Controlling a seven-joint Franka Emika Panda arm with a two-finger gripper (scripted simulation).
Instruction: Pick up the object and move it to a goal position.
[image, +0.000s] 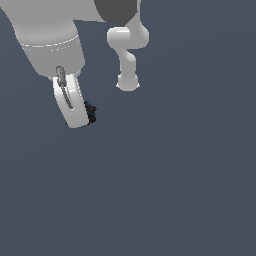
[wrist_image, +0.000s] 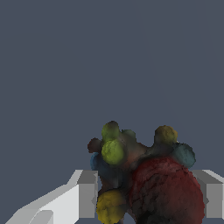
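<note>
the white arm (image: 47, 37) reaches in from the upper part of the exterior view, its wrist angled down and a little toward the exterior view's right, ending in the gripper (image: 82, 117). a second stretch of the arm, a bent white link (image: 127, 50), shows further back near the top centre.

the object (image: 90, 112), a dark lumpy cluster, sits at the gripper's tip on its side facing the exterior view's right, touching the white finger there. in the wrist view the object (wrist_image: 140, 175) fills the space between the 2 fingers (wrist_image: 87, 194), its red, yellow-green and blue knobs bulging out past them. the fingers are closed against it from both sides, pinching it.

around it there is only the plain grey-blue background (image: 175, 175); whether the object touches any surface cannot be told. no containers are in view.
</note>
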